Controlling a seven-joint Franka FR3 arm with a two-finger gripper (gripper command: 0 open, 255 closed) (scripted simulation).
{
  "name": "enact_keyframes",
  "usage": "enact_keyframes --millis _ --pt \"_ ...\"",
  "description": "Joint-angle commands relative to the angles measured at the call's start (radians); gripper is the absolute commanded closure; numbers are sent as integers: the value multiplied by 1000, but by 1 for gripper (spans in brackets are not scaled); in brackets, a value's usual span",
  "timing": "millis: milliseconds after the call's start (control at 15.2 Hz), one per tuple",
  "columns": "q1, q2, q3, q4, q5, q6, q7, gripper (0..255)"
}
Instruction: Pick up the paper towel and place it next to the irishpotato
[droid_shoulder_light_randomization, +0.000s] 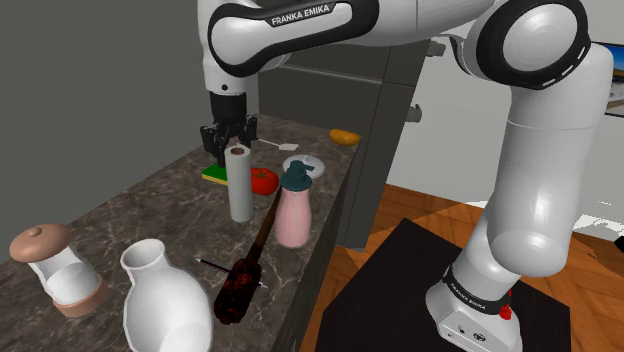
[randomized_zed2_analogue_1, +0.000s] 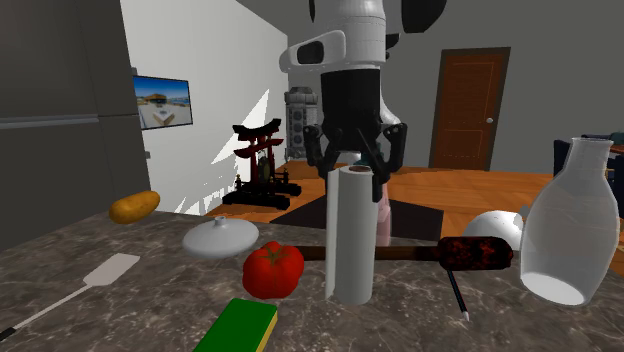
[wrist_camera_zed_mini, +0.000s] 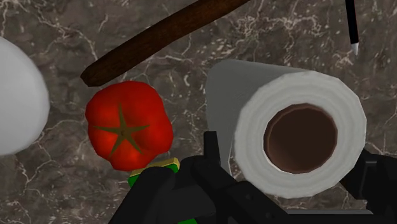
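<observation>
Shoulder view: arm (droid_shoulder_light_randomization: 540, 150) bent over the counter (droid_shoulder_light_randomization: 130, 215), above the upright roll (droid_shoulder_light_randomization: 238, 185).
A finger clipping the rim on the way down could, I judge, topple this tall roll, and a shallow grip could let it slip. The wrist points straight down, and the gripper (randomized_zed2_analogue_1: 356, 160) is spread either side of the roll's top, not clamped. The roll stands beside the tomato (randomized_zed2_analogue_1: 272, 270), well apart from the potato (randomized_zed2_analogue_1: 133, 206).

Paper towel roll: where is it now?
The paper towel roll stands upright on the dark counter, centre of the shoulder view, directly under the gripper, tomato just to its right there.
</observation>
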Motion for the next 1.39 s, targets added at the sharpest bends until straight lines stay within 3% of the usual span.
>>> enact_keyframes --millis 0,1320 --pt "1 -1 1 11 1 -13 0 255" --pt "15 14 7 302 -3 -289 12 255"
